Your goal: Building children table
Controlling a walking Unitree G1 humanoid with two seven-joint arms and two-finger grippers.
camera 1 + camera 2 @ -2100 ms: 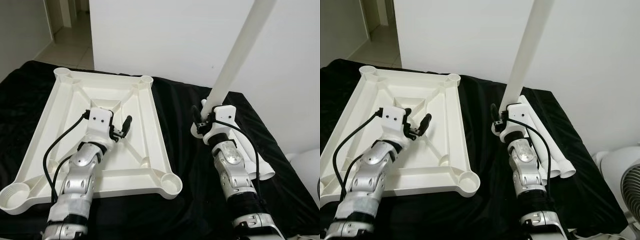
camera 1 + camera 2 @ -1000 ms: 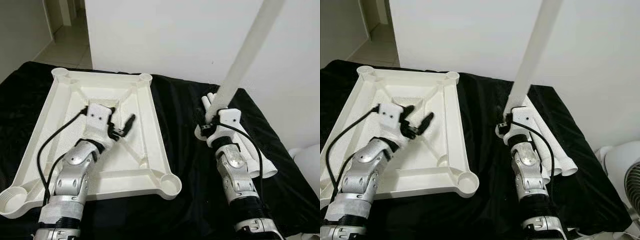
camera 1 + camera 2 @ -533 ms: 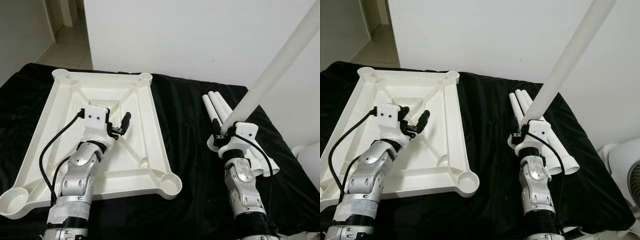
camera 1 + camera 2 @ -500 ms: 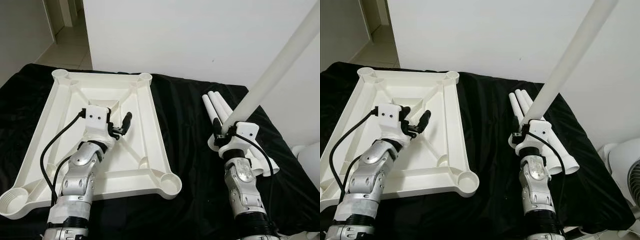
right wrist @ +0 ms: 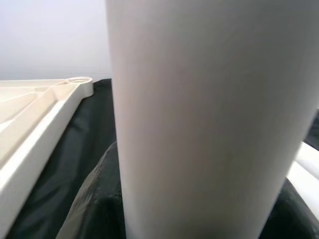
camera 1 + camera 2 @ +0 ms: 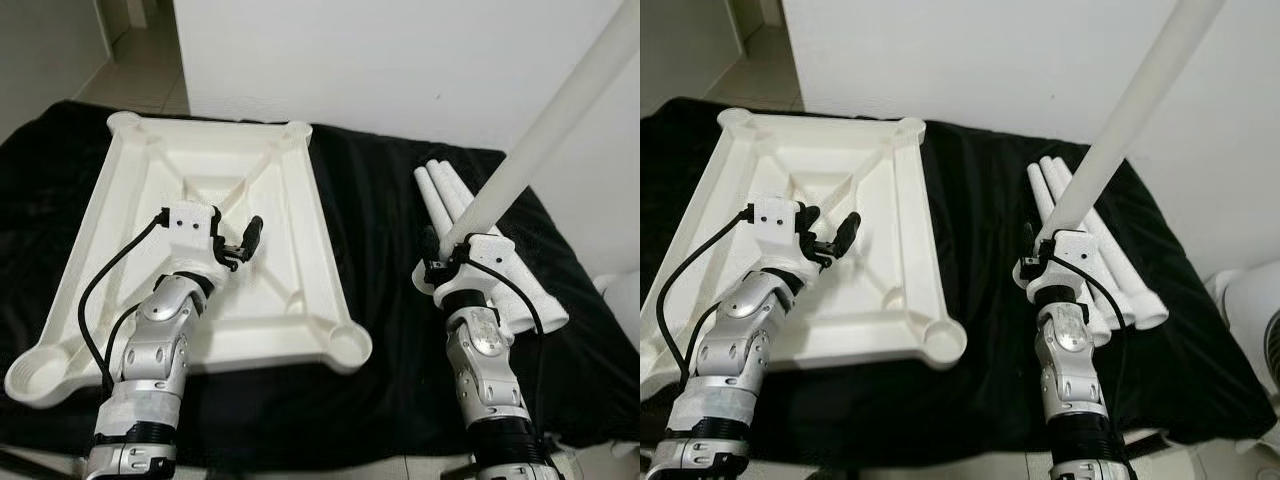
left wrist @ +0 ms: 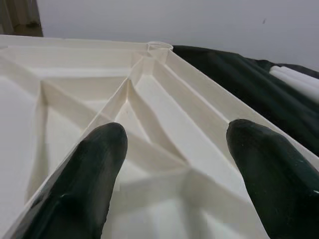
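Tabletop: the white plastic children's tabletop (image 6: 290, 215) lies upside down on a black cloth (image 6: 375, 230), ribs up, round leg sockets at the corners.
Head views, left side: left gripper (image 6: 243, 243) hovers over the ribbed middle of the tabletop, fingers apart with nothing between them.
Head views, right side: right gripper (image 6: 1045, 248) is clamped on the lower end of a long white plastic table leg tube (image 6: 1130, 115), which tilts up and away to the robot's right against the white wall (image 6: 400, 60).
Around: spare white leg tubes (image 6: 455, 200) lie side by side on the cloth just behind the right wrist; a white fan (image 6: 1252, 330) sits at the far right edge.
Left wrist view: two black fingertips (image 7: 92, 174) spread wide over the diagonal ribs.
Right wrist view: the tube is right up against the lens, tabletop corner socket (image 5: 79, 80) off to one side.
Writing: can't read any.
Change: a second ago the tube stood nearer the tabletop and more upright; now it's out right and leaning more.
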